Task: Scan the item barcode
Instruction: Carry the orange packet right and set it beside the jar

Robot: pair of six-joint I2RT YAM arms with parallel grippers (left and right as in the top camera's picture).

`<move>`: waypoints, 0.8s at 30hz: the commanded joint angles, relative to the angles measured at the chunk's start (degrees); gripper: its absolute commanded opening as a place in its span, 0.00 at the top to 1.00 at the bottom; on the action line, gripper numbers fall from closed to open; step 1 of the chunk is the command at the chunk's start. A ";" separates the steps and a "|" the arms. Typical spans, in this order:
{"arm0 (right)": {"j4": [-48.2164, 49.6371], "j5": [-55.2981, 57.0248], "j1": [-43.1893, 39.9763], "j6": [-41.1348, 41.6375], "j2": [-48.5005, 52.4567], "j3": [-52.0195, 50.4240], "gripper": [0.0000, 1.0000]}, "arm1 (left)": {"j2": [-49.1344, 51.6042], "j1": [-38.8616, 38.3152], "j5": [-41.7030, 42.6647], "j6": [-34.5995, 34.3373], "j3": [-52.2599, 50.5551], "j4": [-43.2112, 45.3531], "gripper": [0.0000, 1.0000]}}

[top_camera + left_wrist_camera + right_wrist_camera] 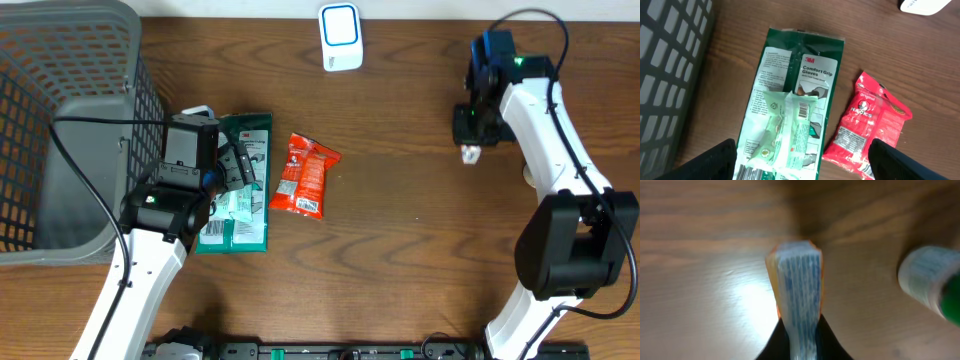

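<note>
My right gripper [801,330] is shut on a thin flat packet [799,280] with blue stripes and an orange edge, held edge-on well above the table. Seen from overhead, this gripper [470,140] hangs at the right, well away from the white and blue scanner [340,37] at the back. My left gripper [802,146] stands wide open over a green glove package [810,70], its fingers [715,161] on either side. A pale green sachet [785,130] lies on top of that package. A red snack pack [865,120] lies to its right.
A grey mesh basket [60,120] fills the left end of the table, close to the left arm. A small white and green cylinder [927,280] rests on the table right of the held packet. Dark cables run round both arms.
</note>
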 commanded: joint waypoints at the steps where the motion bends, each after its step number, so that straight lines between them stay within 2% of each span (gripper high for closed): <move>1: 10.03 3.26 -2.73 -4.00 -0.37 -10.23 0.99 | -0.20 0.20 -0.13 -0.09 1.11 -0.02 0.16; 6: 20.57 6.67 -5.14 -4.26 -0.37 -17.81 0.98 | -0.20 0.20 -0.15 -0.09 1.11 -0.02 0.16; 7: 20.70 6.67 -5.40 -4.26 -0.37 -18.08 0.88 | -0.20 0.20 -0.15 -0.09 1.11 -0.04 0.16; 8: 20.70 6.67 -5.62 -4.26 -0.37 -18.08 0.69 | -0.20 0.20 -0.15 -0.09 1.11 -0.02 0.16; 9: 20.68 6.69 -5.75 -4.26 -0.37 -18.05 0.59 | -0.20 0.20 -0.15 -0.09 1.11 -0.02 0.16; 13: 20.55 6.69 -5.79 -4.28 -0.46 -17.99 0.48 | -0.20 0.20 -0.15 -0.09 1.11 -0.02 0.16; 20: 10.62 6.84 -5.70 -3.48 -0.98 -10.38 0.40 | -0.20 0.20 -0.15 -0.09 1.11 -0.02 0.16; 24: 8.37 3.10 -5.46 -2.75 -0.98 -8.76 0.41 | -0.20 0.20 -0.15 -0.09 1.11 -0.04 0.16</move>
